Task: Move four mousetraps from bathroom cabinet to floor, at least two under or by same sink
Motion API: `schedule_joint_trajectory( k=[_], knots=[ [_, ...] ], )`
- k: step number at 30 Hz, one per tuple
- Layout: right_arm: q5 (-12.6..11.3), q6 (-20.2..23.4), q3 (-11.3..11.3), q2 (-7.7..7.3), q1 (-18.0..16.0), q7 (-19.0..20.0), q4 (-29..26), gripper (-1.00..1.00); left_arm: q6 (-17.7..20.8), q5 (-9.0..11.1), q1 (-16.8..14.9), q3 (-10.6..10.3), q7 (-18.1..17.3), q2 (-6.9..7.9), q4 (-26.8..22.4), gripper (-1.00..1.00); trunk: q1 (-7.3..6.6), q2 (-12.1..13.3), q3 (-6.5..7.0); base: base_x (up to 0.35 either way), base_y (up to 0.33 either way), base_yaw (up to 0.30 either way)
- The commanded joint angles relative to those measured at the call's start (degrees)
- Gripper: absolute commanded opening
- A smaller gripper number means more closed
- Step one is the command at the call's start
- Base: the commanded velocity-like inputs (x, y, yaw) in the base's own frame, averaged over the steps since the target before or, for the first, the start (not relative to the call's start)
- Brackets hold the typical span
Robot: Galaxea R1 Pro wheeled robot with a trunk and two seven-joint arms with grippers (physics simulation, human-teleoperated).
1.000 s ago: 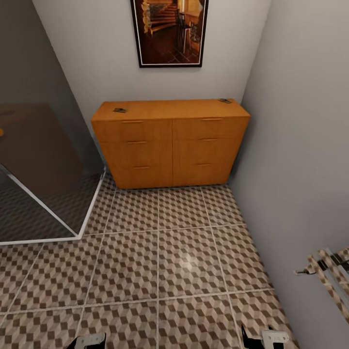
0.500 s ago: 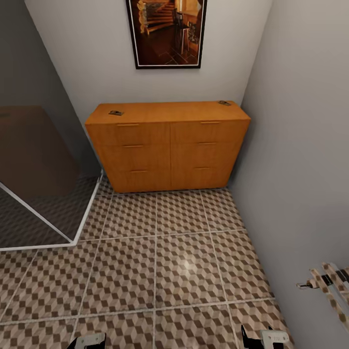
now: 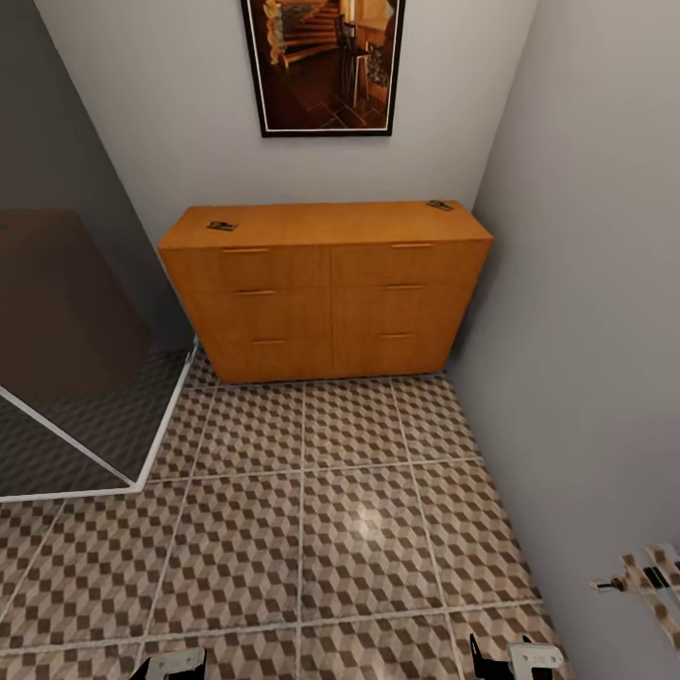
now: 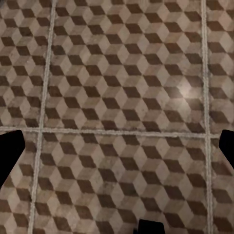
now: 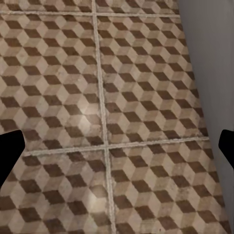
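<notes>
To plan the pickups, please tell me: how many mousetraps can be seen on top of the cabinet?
2. One mousetrap lies near the left end of the cabinet top; the other mousetrap lies near the right rear corner. The remaining ones may be hidden inside the drawers.

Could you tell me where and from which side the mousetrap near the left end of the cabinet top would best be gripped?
The left mousetrap lies flat on the cabinet top, about midway between the front and back edges. It is best taken from above, with the pincer fingers closing across the short width of its thin plate. Its metal parts are too small to make out, so I would grip the plate's edges. The other mousetrap sits at the right rear corner.
</notes>
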Motion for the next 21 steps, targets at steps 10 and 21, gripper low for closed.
schedule_joint_trajectory(
  k=[10,21],
  knots=[
    [-0.58,-0.16,0.53,-0.03,-0.03,-0.09,0.03,1.0,-0.34,0.07,-0.07,0.14,-0.07,0.01,0.22,1.0,0.02,-0.02,-0.04,0.15,0.0,0.0],
    [-0.57,-0.2,0.53,0.01,-0.03,-0.09,0.03,1.0,-0.34,0.11,-0.08,0.13,-0.07,0.02,0.22,1.0,0.02,-0.02,-0.04,0.149,-0.036,0.0]
  ],
)
